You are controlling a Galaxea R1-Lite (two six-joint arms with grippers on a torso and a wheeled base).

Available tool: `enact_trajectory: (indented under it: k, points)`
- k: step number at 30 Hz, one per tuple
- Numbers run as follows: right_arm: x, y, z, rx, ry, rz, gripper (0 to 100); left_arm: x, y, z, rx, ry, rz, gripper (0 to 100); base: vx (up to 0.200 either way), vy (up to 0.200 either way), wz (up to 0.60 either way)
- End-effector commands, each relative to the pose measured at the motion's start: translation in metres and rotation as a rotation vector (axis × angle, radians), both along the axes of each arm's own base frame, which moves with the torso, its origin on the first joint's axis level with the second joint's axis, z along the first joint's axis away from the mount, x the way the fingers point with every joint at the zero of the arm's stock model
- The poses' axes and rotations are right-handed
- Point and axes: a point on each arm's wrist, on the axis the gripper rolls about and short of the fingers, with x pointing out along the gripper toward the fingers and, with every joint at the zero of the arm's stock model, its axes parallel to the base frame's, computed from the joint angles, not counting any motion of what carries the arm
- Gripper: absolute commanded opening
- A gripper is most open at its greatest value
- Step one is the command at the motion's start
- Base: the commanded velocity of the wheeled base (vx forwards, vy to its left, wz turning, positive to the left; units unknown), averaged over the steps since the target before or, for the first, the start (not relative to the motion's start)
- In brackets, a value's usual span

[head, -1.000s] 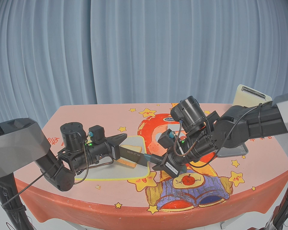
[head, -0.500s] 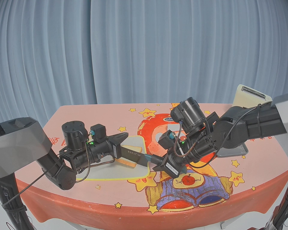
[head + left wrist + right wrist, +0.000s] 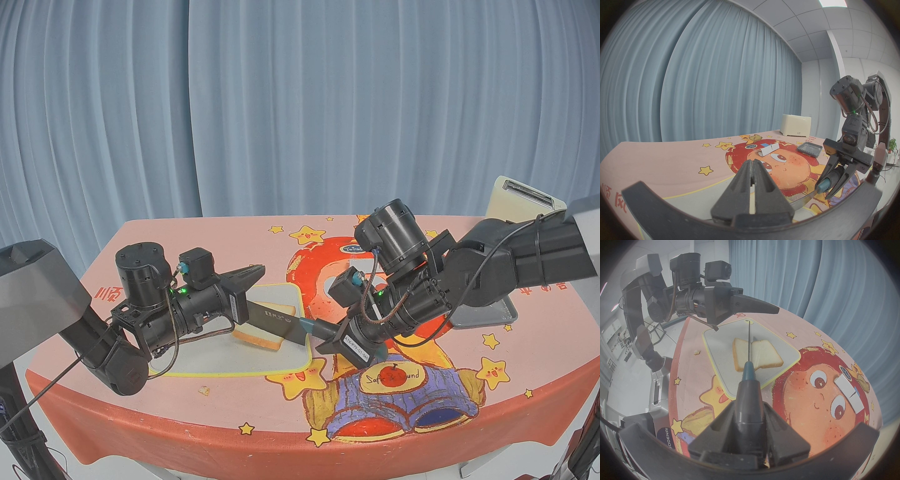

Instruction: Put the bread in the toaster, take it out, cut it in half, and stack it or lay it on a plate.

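While right pincer [image 3: 749, 396] clamps knife [image 3: 275, 320] across bread [image 3: 765, 354], left pincer [image 3: 753, 165] level, closed, empty.

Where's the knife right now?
Head view, left half of the table: the knife is gripped in the right claw, its blade across the bread slice on the cutting board, close by the left claw.

Left gripper [image 3: 752, 165] fingers pressed together over board [image 3: 690, 203]. Right gripper [image 3: 825, 189] clamps knife [image 3: 804, 199] handle, blade angled toward board. Toaster [image 3: 796, 125] and tray [image 3: 811, 149] beyond.
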Motion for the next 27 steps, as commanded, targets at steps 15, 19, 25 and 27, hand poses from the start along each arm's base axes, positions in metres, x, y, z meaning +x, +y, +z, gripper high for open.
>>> enact_trajectory:
  k: [15,19,25,27]
  points:
    - [0.002,0.002,0.001,0.042,0.046,-0.018,0,0.002,-0.007,-0.017,0.019,0.041,-0.013,0,0.000,0.000,0.00]
    - [0.004,0.003,-0.003,0.036,0.050,-0.018,0,0.002,-0.007,-0.019,0.023,0.049,-0.013,0,0.000,0.000,0.00]
    - [0.005,0.005,-0.007,0.030,0.055,-0.018,0,0.005,-0.007,-0.031,0.032,0.072,-0.010,0,0.000,0.000,0.00]
    - [0.005,0.005,-0.007,0.030,0.055,-0.018,0,0.007,-0.008,-0.035,0.029,0.069,-0.011,0,0.000,0.000,0.00]
